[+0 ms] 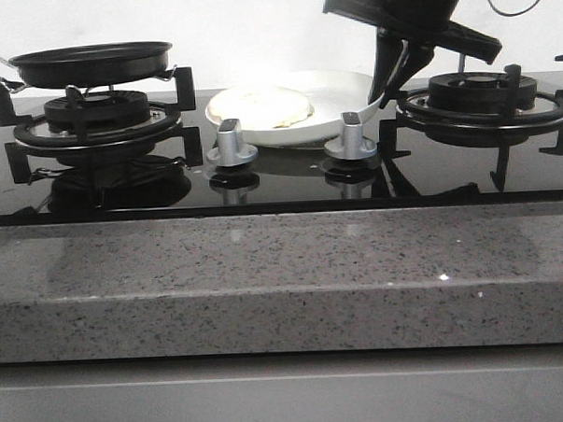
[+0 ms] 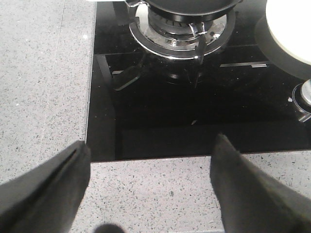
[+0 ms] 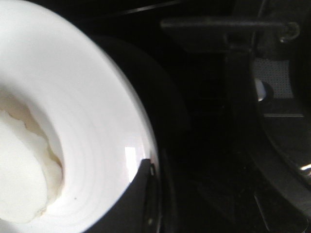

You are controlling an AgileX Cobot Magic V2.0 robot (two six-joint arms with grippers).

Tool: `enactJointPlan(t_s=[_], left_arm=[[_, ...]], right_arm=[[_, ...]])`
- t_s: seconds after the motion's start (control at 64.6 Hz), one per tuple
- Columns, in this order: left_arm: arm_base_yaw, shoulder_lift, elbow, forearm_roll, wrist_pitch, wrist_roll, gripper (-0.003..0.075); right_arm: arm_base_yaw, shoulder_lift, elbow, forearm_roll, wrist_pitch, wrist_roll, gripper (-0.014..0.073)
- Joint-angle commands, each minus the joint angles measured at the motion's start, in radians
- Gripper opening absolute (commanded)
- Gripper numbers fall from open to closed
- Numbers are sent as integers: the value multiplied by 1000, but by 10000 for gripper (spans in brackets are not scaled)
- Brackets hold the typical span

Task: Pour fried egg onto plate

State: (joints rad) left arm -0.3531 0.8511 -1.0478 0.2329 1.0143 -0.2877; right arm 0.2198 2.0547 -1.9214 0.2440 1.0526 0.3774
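Note:
The white plate (image 1: pixel 337 85) sits on the black glass hob between the two burners, and the pale fried egg (image 1: pixel 258 106) lies flat in it. My right gripper (image 1: pixel 381 96) reaches down to the plate's right rim and is shut on it. In the right wrist view one dark finger (image 3: pixel 141 194) lies over the plate's (image 3: pixel 97 97) rim, beside the egg (image 3: pixel 19 184); the other finger is lost in the dark. The black pan (image 1: pixel 93 60) rests on the left burner. My left gripper (image 2: pixel 151 141) is open over the granite counter, holding nothing, and does not appear in the front view.
Two silver knobs (image 1: pixel 230 143) (image 1: pixel 351 138) stand just in front of the plate. The right burner's black grate (image 1: pixel 482 95) is right beside my right gripper. In the left wrist view the pan (image 2: pixel 189 7) and the plate's edge (image 2: pixel 291 29) show far ahead, beyond the speckled counter (image 2: pixel 43 73).

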Motion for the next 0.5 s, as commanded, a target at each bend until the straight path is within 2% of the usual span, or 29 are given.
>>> enactJointPlan(t_s=[0.0,0.077,0.155,0.31,0.48], left_arm=[[-10,-1,-26,10,-55,-12,502],[-10,-1,-26,10,-55,-12,502],[-10,-1,-26,10,-55,-12,502],[-10,-1,-26,10,-55,-12,502],[-10,-1,-26,10,-55,-12,502]], right_arm=[[-6,-65,-41,19,-35,5,98],[-6,-66,-43,23,-37,5,217],[-6,-66,-62,23,-30,5,299],[-5,-77,-133,21,32,-1,318],[-2,-190,-134,-8,41,-105,318]])
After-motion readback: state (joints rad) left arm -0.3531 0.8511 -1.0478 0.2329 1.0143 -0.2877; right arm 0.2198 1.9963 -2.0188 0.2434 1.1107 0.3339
